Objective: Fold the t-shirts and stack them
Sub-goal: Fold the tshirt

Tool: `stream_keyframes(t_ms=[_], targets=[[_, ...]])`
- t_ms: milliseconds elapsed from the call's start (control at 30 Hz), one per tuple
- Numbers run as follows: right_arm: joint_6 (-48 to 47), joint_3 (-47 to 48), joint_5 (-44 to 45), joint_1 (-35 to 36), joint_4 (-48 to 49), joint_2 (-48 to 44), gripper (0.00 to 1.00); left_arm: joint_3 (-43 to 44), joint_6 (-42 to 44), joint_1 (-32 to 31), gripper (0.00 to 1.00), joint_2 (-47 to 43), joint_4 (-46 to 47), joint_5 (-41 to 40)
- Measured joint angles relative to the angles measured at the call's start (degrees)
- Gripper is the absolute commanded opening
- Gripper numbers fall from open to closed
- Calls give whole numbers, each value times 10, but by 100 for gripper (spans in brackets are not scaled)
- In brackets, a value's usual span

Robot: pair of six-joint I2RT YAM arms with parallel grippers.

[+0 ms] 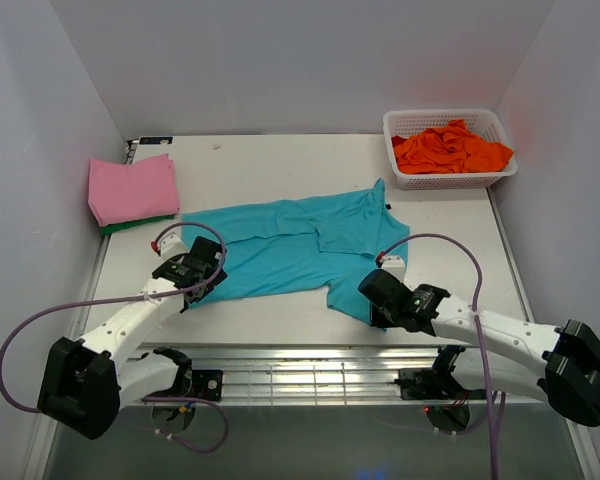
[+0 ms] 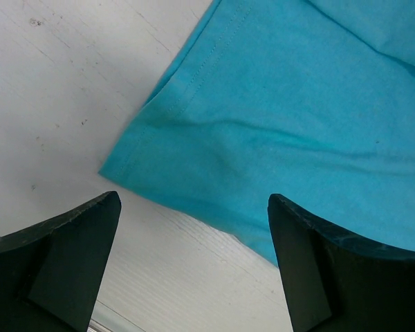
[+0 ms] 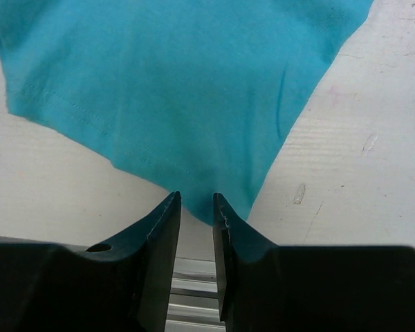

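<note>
While the teal shirt [image 1: 290, 250] lay spread and creased across the middle of the table [image 1: 280, 160], its near-left hem corner sat below the left jaws and its near-right corner reached the tips of the right jaws. The left jaws stood wide, with the hem corner showing between them in the wrist view; whether they touched the cloth could not be determined. The right jaws stood narrow, and the slim gap between them showed table and the metal rail at its front edge. The cloth's point lay just at one tip. A pink shirt [image 1: 132, 188] lay folded at the far left of the table on a green shirt [image 1: 130, 226], of which only an edge showed. An orange shirt [image 1: 450, 148] lay heaped in the basket [image 1: 405, 122] at the far right corner, well apart from both arms.
</note>
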Motion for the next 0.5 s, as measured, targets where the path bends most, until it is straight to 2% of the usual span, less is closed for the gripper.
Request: stream_keyframes(t_ms=[200, 500], targets=[[34, 9, 21, 31, -39, -35, 32, 0, 5, 0, 98, -7, 9, 6], [74, 21, 52, 39, -87, -12, 33, -1, 10, 0, 98, -7, 16, 11]])
